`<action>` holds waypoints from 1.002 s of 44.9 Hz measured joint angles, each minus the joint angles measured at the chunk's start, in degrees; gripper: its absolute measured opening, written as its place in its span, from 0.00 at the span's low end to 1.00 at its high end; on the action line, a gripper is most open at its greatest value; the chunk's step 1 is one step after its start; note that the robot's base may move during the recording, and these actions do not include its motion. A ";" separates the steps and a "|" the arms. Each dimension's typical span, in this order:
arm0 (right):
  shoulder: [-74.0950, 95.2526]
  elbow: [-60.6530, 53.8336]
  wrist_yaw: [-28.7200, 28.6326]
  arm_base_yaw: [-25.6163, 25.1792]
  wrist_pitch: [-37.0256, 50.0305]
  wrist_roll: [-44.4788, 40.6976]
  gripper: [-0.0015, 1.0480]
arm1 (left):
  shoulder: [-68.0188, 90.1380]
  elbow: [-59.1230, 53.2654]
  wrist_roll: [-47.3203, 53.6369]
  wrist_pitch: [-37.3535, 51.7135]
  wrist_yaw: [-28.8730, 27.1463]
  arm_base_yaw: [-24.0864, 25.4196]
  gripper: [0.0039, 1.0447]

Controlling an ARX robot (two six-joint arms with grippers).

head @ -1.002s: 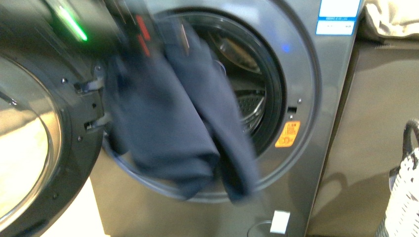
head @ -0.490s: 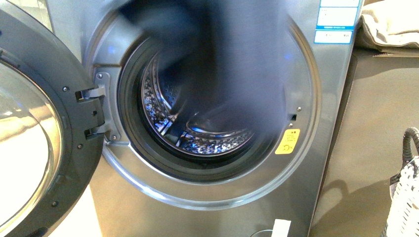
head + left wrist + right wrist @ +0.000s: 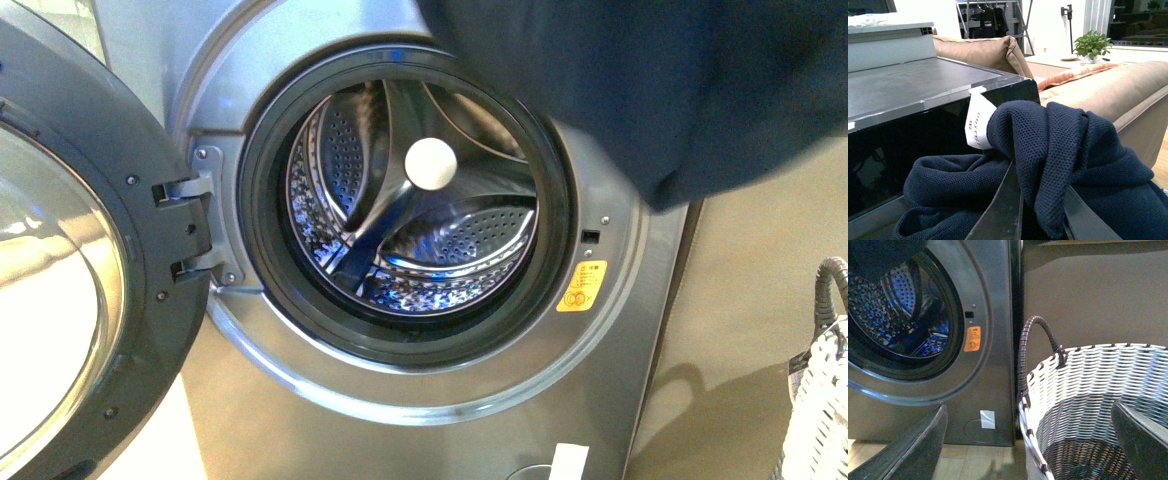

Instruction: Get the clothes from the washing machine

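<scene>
Front view: brown panel [image 3: 740,330] filled 3 o'clock, woven basket [image 3: 822,390] sat at 4, pale floor [image 3: 165,440] at 7. Left wrist cam: tan sofa [image 3: 1128,95] w/ orange cushion [image 3: 1073,77], potted plant [image 3: 1091,46] behind, windows [image 3: 1135,20], white wall [image 3: 943,15], rack [image 3: 993,20] of dark garments. Rm brightly lit.

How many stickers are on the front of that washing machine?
2. An orange sticker sits right of the round opening; a white sticker is low on the front, near the floor. The navy garment covers the upper right corner, so more may be hidden.
</scene>
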 joint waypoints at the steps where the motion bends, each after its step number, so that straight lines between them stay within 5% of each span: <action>1: 0.00 0.00 0.00 0.00 0.00 0.00 0.93 | 0.00 0.15 -0.07 -0.02 0.02 0.00 0.06; 22: 0.00 -0.02 -0.11 -0.02 0.02 0.00 0.93 | 0.00 0.70 -0.17 -0.04 -0.04 0.00 0.06; 26: 7.96 -0.61 -28.63 -10.49 22.62 13.31 0.93 | 0.02 0.72 -0.35 -0.04 -0.02 0.00 0.06; 31: 15.85 -0.13 -42.66 -16.59 37.73 22.77 0.93 | 0.02 0.72 -0.50 -0.04 0.22 -0.02 0.06; 36: 29.31 1.90 -47.74 -20.09 53.68 28.50 0.93 | 0.02 0.90 -0.52 -0.04 0.20 -0.02 0.06; 45: 41.18 12.57 -46.77 -17.16 60.08 28.06 0.93 | 0.02 0.90 -0.52 -0.04 0.15 -0.02 0.06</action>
